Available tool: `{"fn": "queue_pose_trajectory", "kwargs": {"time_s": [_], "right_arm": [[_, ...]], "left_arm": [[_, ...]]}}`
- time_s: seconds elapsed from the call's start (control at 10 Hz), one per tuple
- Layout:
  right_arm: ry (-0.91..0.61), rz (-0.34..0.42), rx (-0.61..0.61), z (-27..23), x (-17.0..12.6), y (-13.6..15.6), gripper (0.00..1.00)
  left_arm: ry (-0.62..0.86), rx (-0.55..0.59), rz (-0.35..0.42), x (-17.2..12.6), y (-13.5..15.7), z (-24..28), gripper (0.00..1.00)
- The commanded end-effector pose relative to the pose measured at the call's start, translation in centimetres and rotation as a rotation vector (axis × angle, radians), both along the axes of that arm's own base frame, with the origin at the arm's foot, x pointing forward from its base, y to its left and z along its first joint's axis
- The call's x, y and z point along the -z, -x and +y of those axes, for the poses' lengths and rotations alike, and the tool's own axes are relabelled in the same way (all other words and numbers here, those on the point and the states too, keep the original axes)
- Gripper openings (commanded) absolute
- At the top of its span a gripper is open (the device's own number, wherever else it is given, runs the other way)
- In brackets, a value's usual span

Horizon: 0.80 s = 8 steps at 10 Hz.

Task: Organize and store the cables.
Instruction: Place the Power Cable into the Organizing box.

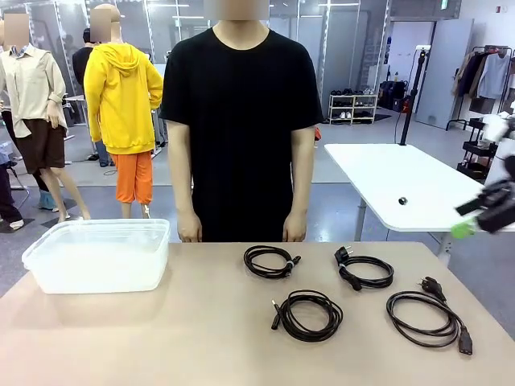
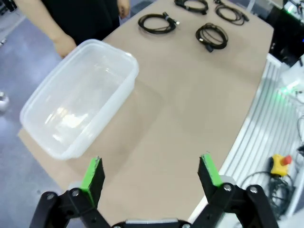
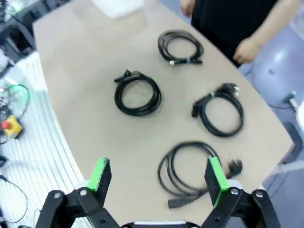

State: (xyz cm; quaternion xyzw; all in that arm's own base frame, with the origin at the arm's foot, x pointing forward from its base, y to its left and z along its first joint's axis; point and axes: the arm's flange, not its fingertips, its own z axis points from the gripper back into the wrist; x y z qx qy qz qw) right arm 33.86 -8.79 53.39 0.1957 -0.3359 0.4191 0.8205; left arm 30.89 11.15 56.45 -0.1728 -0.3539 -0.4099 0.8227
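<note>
Several black cables lie coiled on the tan table's right half: one point(image 1: 271, 262) near the person, one point(image 1: 364, 271) to its right, one point(image 1: 308, 314) nearer me and one point(image 1: 426, 318) at the right edge. My right gripper point(image 1: 476, 217) hovers off the table's right side. In the right wrist view it point(image 3: 157, 172) is open and empty, high above the nearest coil point(image 3: 187, 171), with the other coils point(image 3: 137, 92) point(image 3: 219, 110) point(image 3: 180, 46) beyond. My left gripper point(image 2: 151, 170) is open and empty, high over the table's left end, with coils point(image 2: 156, 22) point(image 2: 212, 34) far off.
A clear plastic bin point(image 1: 96, 273) point(image 2: 135, 71) stands empty at the table's far left, below and beyond the left gripper. A person in a black shirt stands at the far edge, hands point(image 1: 190, 229) point(image 1: 294, 229) hanging by the table. A white table point(image 1: 402, 181) stands behind on the right.
</note>
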Motion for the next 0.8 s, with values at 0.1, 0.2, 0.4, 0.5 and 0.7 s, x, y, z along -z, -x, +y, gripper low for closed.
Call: {"fn": "queue_pose_trajectory", "kwargs": {"time_s": [0.1, 0.2, 0.4, 0.5, 0.7], "right_arm": [[-0.100, -0.038, 0.025, -7.2, 3.8, 5.6, 1.00], [-0.139, -0.036, 0.028, -9.0, 4.8, 6.6, 1.00], [-0.202, -0.051, 0.022, -10.1, 6.3, 7.8, 1.00], [-0.209, -0.054, 0.032, -9.8, 6.6, 7.6, 1.00], [-0.166, -0.036, 0.053, -11.1, 5.2, 7.8, 1.00]], "left_arm": [[0.110, 0.006, -0.047, 4.8, 4.7, 5.5, 1.00], [0.138, -0.019, -0.059, 5.6, 5.7, 6.9, 1.00], [0.139, -0.082, -0.018, 6.2, 7.0, 8.0, 1.00], [0.149, -0.100, -0.017, 6.3, 6.9, 7.8, 1.00], [0.142, -0.100, -0.029, 6.2, 7.1, 9.2, 1.00]]}}
